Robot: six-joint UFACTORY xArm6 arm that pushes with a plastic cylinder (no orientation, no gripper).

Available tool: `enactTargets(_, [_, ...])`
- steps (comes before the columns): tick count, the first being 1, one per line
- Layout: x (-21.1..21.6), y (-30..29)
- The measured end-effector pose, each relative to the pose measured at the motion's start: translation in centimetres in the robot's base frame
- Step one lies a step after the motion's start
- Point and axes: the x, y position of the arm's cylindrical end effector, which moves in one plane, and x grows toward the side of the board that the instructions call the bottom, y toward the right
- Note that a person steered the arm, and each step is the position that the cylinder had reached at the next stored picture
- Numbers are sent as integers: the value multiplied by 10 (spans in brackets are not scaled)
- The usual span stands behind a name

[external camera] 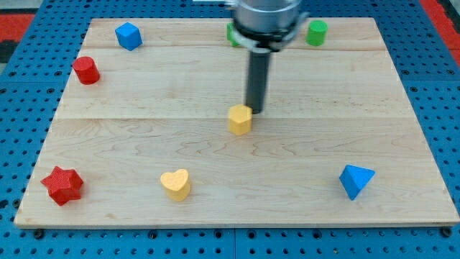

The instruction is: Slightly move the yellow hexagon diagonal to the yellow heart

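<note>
A yellow hexagon [240,119] sits near the middle of the wooden board [302,144]. A yellow heart [176,184] lies toward the view's bottom left of it, well apart. My tip [256,111] stands just to the right of the hexagon's top edge, touching it or nearly so. The dark rod rises from there to the arm's grey end at the view's top.
A blue hexagon-like block [128,35] and a red cylinder [86,70] are at the top left. A red star [62,185] is at the bottom left, a blue triangle [356,180] at the bottom right. A green cylinder [316,32] is at the top; another green block [232,34] is partly hidden behind the arm.
</note>
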Motion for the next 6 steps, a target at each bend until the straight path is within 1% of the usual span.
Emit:
enactTargets(2, [21, 23])
enactTargets(3, [42, 11])
enactTargets(5, [42, 10])
enactTargets(6, [107, 9])
